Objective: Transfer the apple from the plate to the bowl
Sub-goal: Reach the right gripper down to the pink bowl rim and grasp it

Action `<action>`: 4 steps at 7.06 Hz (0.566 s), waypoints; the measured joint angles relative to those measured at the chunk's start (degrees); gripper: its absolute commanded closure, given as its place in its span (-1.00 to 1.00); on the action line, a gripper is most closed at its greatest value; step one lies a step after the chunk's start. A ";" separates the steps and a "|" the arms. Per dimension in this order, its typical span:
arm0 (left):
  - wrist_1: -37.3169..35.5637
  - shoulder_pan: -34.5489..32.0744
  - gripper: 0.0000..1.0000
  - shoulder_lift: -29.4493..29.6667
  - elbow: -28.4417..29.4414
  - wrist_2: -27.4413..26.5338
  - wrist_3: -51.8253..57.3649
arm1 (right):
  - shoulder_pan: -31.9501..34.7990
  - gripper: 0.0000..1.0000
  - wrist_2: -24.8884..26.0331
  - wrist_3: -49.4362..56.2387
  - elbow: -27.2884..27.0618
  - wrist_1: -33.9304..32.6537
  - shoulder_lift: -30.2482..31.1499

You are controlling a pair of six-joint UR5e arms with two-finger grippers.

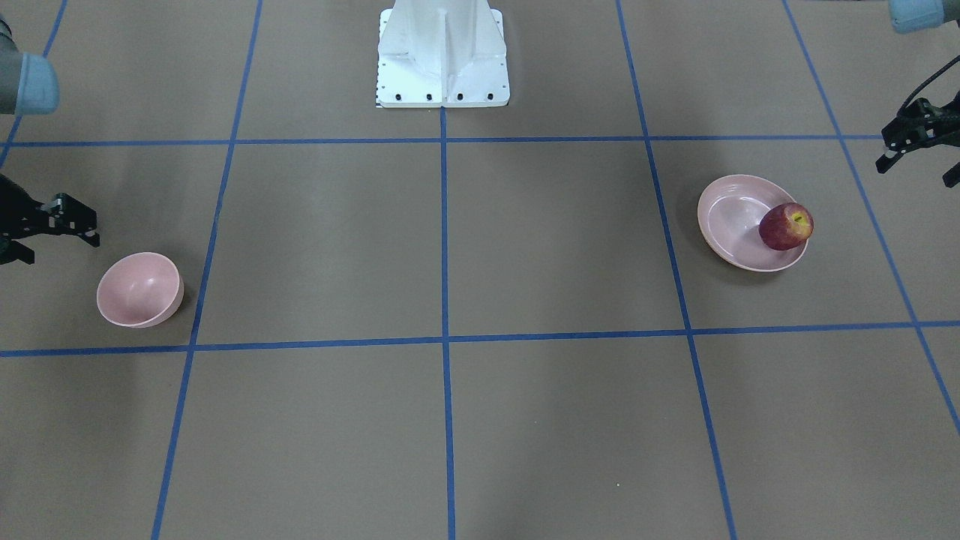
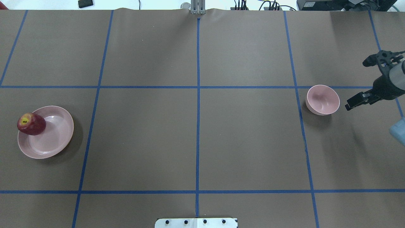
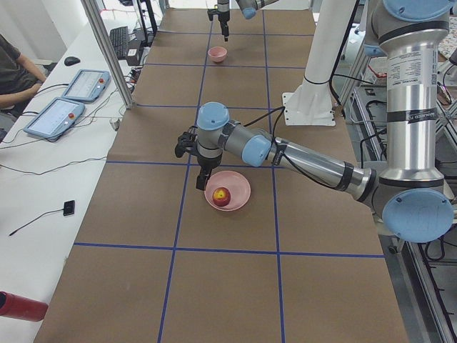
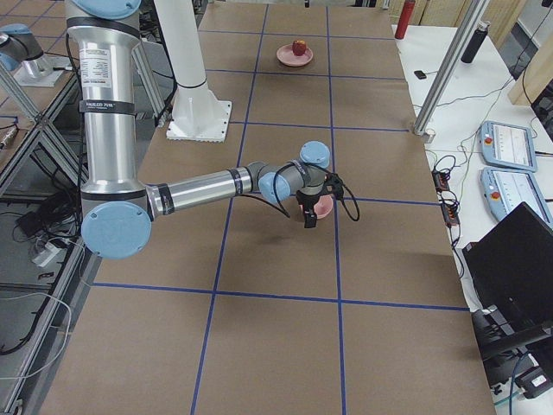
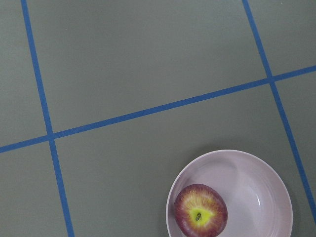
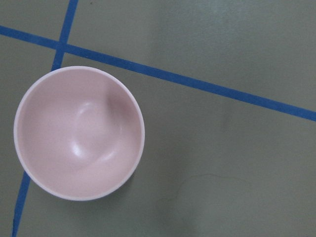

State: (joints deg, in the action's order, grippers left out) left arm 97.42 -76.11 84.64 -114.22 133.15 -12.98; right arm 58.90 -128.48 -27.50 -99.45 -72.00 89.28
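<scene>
A brown table marked into squares with blue tape has the robot's white base bolted at the middle of one long edge. Far out from the base on the robot's left sits a wide, shallow pink plate. A dark red apple with a yellow patch at its stem rests on the plate, against the rim on the side farthest from the base. The left gripper hangs in the air near the plate, farther out from the base than the plate and touching nothing, with its fingers spread wide and nothing between them. About as far from the base on the robot's right stands a small, deep pink bowl, upright, with nothing in it. The right gripper hovers just beyond the bowl, on the side away from the base, its fingers also spread wide and holding nothing
</scene>
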 measured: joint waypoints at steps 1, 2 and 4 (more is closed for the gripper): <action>-0.01 0.00 -0.96 0.00 -0.10 0.00 0.05 | -1.07 -0.99 0.55 -2.79 2.37 2.65 -0.83; -0.01 0.00 -0.96 -0.01 -0.26 0.00 0.00 | -1.49 -0.91 0.61 -6.84 4.99 3.82 -2.73; 0.04 0.00 -0.96 0.00 -0.64 0.00 -0.09 | -1.64 -0.38 0.61 -13.78 8.02 4.43 -5.54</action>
State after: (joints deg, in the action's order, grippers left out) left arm 97.46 -76.11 84.64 -114.86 133.16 -13.08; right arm 57.27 -127.87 -41.29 -91.42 -67.57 83.74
